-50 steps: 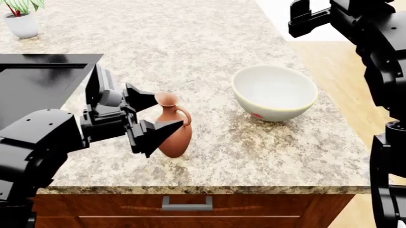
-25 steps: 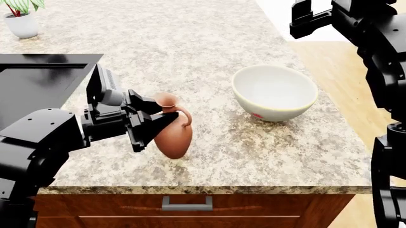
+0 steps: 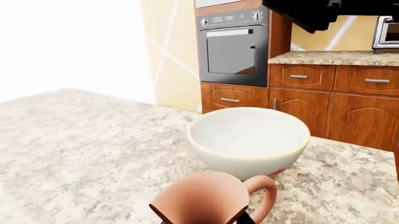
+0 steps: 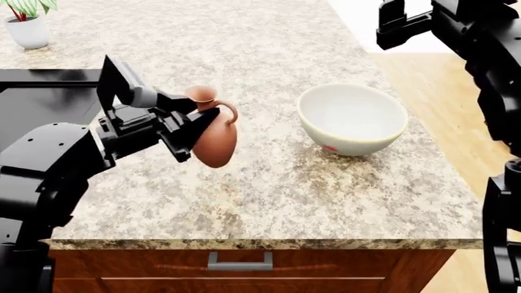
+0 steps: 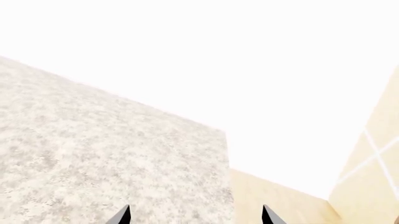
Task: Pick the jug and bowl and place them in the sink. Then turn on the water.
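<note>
On the counter (image 4: 326, 183) the bowl (image 4: 352, 119) sits to the right. The jug (image 4: 213, 131) is left of it, apart, between the left gripper's (image 4: 191, 131) fingers. The sink (image 4: 41, 101) lies further left, a potted plant (image 4: 27, 23) at the far left corner.

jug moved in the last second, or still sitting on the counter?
Yes. The jug, pinched in the left claw, has risen off the granite counter; the bowl hasn't moved.
</note>
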You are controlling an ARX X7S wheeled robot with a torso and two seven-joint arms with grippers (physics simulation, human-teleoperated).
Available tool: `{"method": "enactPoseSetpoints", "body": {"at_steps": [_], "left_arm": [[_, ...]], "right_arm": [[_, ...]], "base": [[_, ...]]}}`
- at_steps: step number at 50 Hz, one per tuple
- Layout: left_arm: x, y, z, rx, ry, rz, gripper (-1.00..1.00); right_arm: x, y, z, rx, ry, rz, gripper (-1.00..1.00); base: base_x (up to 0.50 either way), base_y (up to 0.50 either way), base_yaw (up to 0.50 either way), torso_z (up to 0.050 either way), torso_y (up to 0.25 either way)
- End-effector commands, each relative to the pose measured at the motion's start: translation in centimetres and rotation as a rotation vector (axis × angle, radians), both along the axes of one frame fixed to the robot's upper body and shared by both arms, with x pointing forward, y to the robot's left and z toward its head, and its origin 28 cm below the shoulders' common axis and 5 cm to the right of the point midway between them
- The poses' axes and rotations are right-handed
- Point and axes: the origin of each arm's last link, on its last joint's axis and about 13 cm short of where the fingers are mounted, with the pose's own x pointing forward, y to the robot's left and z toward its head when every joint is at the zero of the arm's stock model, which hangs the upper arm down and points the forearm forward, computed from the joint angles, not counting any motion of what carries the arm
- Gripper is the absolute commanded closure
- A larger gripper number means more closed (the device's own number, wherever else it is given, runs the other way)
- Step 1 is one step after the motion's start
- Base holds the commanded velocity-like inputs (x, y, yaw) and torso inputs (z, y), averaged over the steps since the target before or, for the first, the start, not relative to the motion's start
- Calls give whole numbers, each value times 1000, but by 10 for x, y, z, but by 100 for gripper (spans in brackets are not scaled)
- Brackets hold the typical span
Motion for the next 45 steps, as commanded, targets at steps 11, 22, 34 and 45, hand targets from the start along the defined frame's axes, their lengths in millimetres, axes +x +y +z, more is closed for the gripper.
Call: {"method": "enactPoseSetpoints", "body": {"at_steps": [11, 22, 34, 45], "left_arm": [[3, -2, 49, -40, -173, 382, 100], [7, -2, 66, -64, -266, 513, 100], [10, 0, 67, -57, -280, 531, 100], [10, 2, 66, -51, -282, 531, 100]], "right_arm": [[-26, -7, 17, -144, 135, 129, -100], [-47, -14, 25, -326, 328, 258, -100], [-61, -11, 32, -471, 484, 390, -100], [-63, -4, 32, -586, 590, 461, -100]], "base": [[0, 0, 0, 0, 2], [0, 0, 0, 0, 1], [0, 0, 0, 1, 2], [0, 0, 0, 0, 1]]}}
